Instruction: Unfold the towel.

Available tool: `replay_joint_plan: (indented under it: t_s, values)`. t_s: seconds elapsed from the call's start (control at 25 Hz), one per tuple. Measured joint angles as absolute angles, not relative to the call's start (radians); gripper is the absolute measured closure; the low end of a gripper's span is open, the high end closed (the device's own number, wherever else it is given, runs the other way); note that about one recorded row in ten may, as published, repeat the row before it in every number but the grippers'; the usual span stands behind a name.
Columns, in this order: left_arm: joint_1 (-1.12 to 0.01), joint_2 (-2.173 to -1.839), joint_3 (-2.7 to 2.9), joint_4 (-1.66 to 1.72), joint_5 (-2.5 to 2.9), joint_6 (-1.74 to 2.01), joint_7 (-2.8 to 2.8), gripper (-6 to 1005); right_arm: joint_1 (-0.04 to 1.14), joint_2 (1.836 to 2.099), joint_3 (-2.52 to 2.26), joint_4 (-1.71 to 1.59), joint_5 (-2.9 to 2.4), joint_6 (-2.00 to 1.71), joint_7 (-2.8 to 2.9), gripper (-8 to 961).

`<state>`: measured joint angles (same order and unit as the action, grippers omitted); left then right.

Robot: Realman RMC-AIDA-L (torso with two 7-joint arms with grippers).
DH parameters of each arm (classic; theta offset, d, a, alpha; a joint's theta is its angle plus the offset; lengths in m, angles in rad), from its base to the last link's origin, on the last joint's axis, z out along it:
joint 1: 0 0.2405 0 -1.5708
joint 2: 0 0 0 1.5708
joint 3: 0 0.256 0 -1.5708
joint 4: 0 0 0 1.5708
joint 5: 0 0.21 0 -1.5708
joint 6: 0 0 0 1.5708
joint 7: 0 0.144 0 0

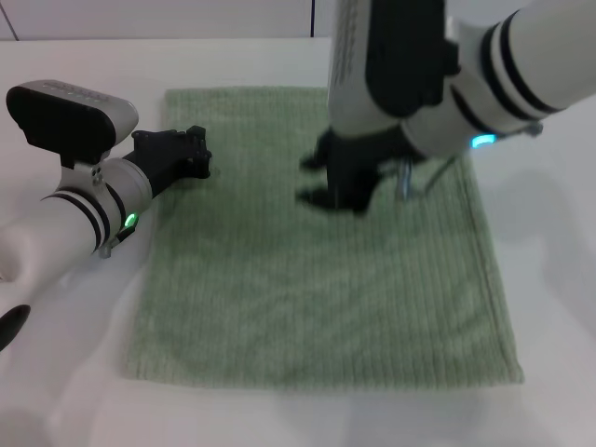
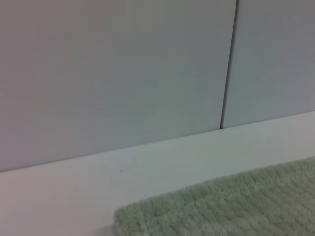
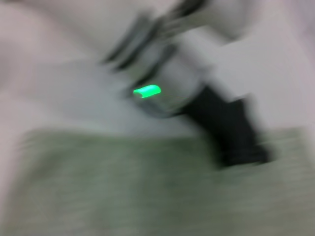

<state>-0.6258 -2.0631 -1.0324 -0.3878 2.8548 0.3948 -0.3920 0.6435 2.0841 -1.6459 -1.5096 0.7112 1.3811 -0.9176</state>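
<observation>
Beneath both grippers, towel (image 1: 317, 270), seemingly flat.

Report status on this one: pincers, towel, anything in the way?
Left pincer at towel's left edge, seemingly pinching it. Right pincer above towel's far middle, no cloth seen in it. Towel flat on the white table. No obstruction seen.

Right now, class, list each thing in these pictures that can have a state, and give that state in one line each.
Towel: spread flat on the table, no fold showing, edges hemmed.
Left hand: low at the towel's left edge, near the far corner.
Right hand: above the towel's far middle.
Table: white, bearing the towel.
</observation>
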Motion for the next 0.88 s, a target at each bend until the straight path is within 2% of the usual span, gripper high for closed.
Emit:
replay_joint_plan:
  t_s: [0.36, 0.48, 0.88]
  values:
    - [-0.579, -2.063, -1.081, -0.399, 2.854, 0.496, -0.391, 920, 0.444, 2.094, -1.642, -1.613, 0.650, 0.965, -0.913, 622]
    - [-0.499, -2.062, -1.159, -0.417, 2.854, 0.665, -0.393, 919, 0.393, 2.094, -1.650, -1.613, 0.651, 0.839, -0.916, 622]
    - [-0.424, -2.060, -1.192, -0.439, 2.854, 0.836, -0.407, 917, 0.378, 2.093, -1.706, -1.552, 0.613, 0.536, -0.900, 622]
